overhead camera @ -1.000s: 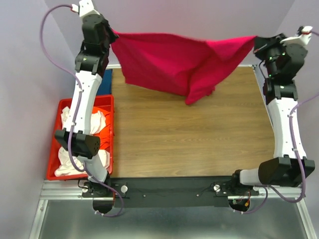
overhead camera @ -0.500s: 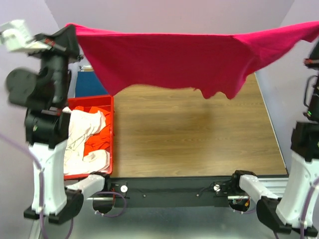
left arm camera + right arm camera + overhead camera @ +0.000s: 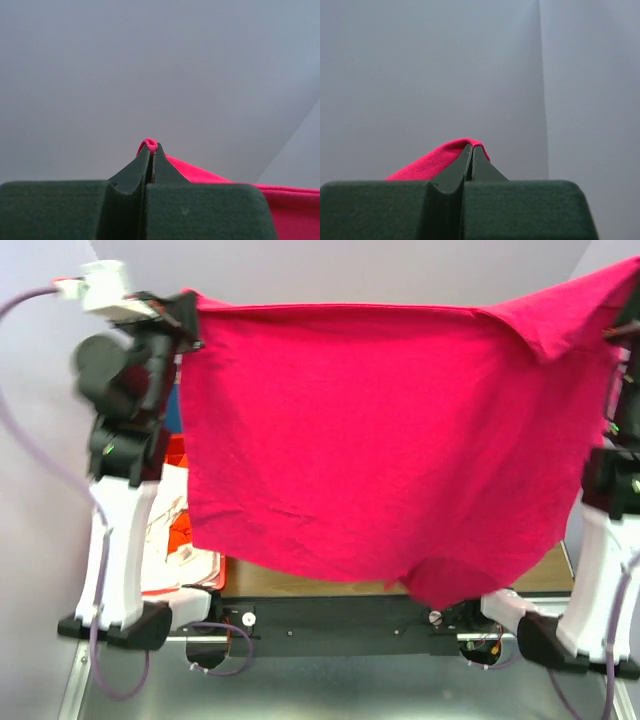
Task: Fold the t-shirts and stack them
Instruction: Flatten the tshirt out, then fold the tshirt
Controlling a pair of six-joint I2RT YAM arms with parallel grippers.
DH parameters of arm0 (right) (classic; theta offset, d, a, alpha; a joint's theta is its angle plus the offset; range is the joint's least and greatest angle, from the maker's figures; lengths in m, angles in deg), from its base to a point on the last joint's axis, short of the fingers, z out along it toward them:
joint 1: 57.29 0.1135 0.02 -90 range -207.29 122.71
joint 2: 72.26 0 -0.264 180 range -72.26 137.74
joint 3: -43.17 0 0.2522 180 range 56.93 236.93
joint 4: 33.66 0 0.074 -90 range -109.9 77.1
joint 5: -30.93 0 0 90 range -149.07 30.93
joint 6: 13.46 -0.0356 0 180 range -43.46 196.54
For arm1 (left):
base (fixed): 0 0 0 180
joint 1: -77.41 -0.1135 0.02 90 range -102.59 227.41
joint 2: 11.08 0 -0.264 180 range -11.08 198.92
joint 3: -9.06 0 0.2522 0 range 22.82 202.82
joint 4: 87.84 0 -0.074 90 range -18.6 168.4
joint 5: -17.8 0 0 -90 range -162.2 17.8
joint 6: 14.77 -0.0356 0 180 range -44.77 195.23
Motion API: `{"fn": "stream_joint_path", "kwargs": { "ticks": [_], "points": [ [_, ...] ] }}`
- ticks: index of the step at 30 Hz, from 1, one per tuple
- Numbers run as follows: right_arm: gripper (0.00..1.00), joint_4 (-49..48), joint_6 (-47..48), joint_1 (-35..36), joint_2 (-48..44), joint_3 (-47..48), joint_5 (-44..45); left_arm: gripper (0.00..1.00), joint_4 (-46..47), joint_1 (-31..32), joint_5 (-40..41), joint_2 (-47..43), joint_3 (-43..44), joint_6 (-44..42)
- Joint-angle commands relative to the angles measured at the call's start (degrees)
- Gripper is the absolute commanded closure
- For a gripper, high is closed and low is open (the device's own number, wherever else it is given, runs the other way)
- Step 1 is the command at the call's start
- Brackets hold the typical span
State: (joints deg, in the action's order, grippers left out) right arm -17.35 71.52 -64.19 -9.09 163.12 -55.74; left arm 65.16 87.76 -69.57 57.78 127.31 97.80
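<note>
With left claw (image 3: 151, 151) and right claw (image 3: 472, 150) each pinching a corner, we spread the pink t-shirt (image 3: 380, 440) below them, which next probably needs laying flat.

Nothing to read here.
You get no legible word, number, label or brand mark in any of the three views. The magenta t-shirt (image 3: 380, 440) is plain cloth with no print on the side facing the top camera. The casings of the left arm (image 3: 122, 540) and right arm (image 3: 603, 560) show no lettering you could make out, and the left one is blurred. Both wrist views give you only blank wall behind.
</note>
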Motion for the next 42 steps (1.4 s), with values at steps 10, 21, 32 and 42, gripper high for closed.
{"fn": "stream_joint_path", "kwargs": {
  "ticks": [10, 21, 32, 42],
  "points": [
    [0.99, -18.6, -0.8, -0.6, 16.4, -35.7, -7.6, 1.0, 14.3, -0.3, -0.4, 32.5, -17.7, 1.1],
    [0.99, -30.3, -3.6, -0.6, 42.5, -39.0, -6.8, 1.0, 10.8, -0.5, -5.8, 60.9, 0.1, 1.8],
    [0.99, -26.0, -4.1, -0.7, 43.3, -37.7, -7.1, 1.0, 8.2, -2.3, -11.1, 67.5, 7.5, 0.9],
    [0.99, -14.2, -5.7, -0.7, 35.8, -37.1, -5.4, 1.0, 7.7, -3.8, -13.0, 66.5, 8.0, 0.6]
  ]
}}
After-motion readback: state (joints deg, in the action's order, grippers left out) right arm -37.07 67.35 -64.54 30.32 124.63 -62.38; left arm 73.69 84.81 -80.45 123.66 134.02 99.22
